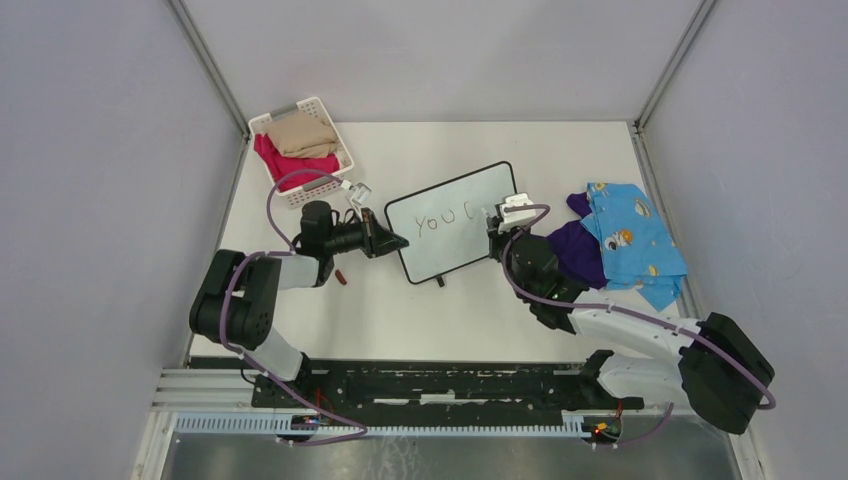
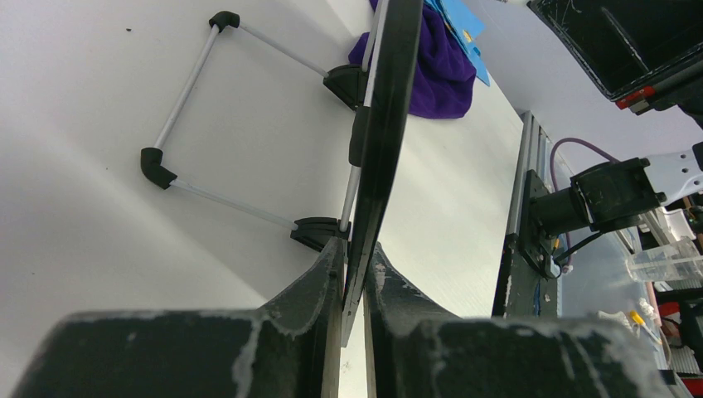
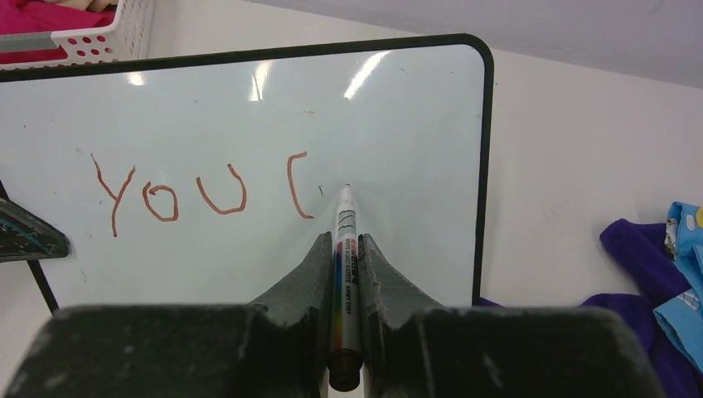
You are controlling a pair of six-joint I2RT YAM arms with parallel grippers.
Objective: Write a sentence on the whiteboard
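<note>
- the whiteboard [image 1: 455, 222] stands propped mid-way across the table [image 1: 400, 310]; the left end effector [image 2: 356, 257] pinches its side edge, probably so it can't slide
- the right end effector [image 3: 340, 245] is closed tight on a marker [image 3: 346, 217], tip by the board right after "YOU C"

The whiteboard [image 1: 455, 225] stands mid-table with the left gripper [image 1: 402, 241] clamped on its left edge and the right gripper [image 1: 495, 222], holding a marker [image 3: 346, 240], at its right half, so both flanks are blocked. Bare table [image 1: 430, 325] lies open before and behind it; a clothes-filled basket [image 1: 312, 192] fills the far-left corner, a garment pile [image 1: 625, 240] the right side, and a small dark-red piece [image 1: 341, 277], perhaps a cap, lies by the left arm [image 1: 290, 270].
</note>
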